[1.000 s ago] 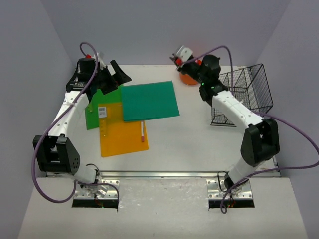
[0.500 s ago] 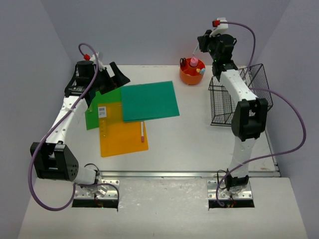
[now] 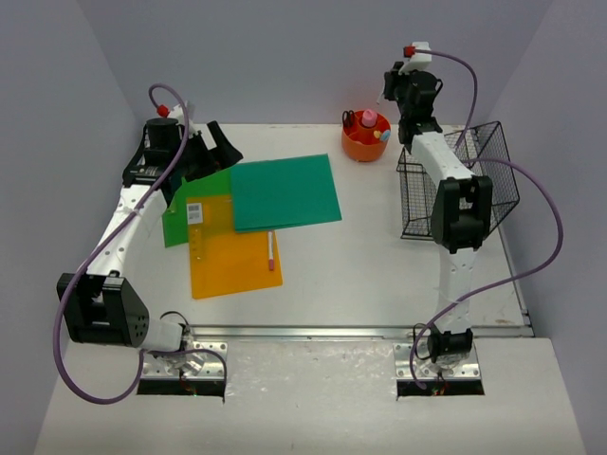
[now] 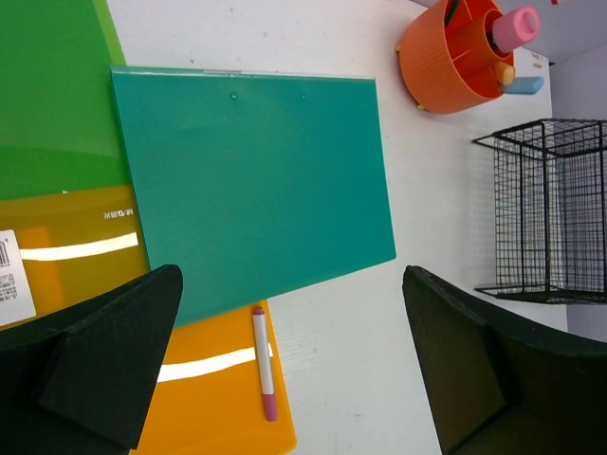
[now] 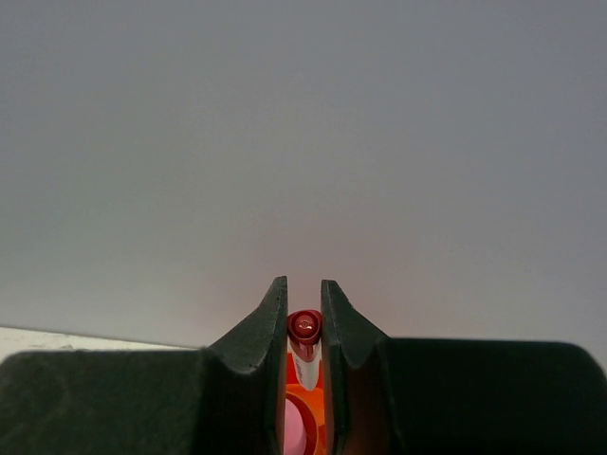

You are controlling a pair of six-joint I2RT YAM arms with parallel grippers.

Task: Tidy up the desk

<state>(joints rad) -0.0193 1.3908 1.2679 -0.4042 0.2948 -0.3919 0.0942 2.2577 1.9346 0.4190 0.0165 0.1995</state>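
The white desk (image 3: 379, 256) holds a teal folder (image 3: 285, 192), a green folder (image 3: 194, 204) and an orange folder (image 3: 232, 251) overlapping each other. A pink and white pen (image 3: 271, 250) lies on the orange folder's right edge. My left gripper (image 3: 211, 150) is open and empty above the folders' far left; its wrist view shows the teal folder (image 4: 256, 180) and the pen (image 4: 263, 365) below the left gripper (image 4: 292, 275). My right gripper (image 3: 390, 92) hangs above the orange pen holder (image 3: 366, 138), shut on a red-capped pen (image 5: 304, 327).
A black wire basket (image 3: 460, 180) stands at the right, beside the right arm. The pen holder holds a pink-capped bottle (image 3: 369, 118) and other items. A barcode label (image 3: 195, 210) sits on the orange folder. Lavender walls enclose the desk.
My right arm swung from the holder's left side back and to the right, getting lower, and now reaches toward the back of the desk with its gripper above the holder. The left arm barely moved.
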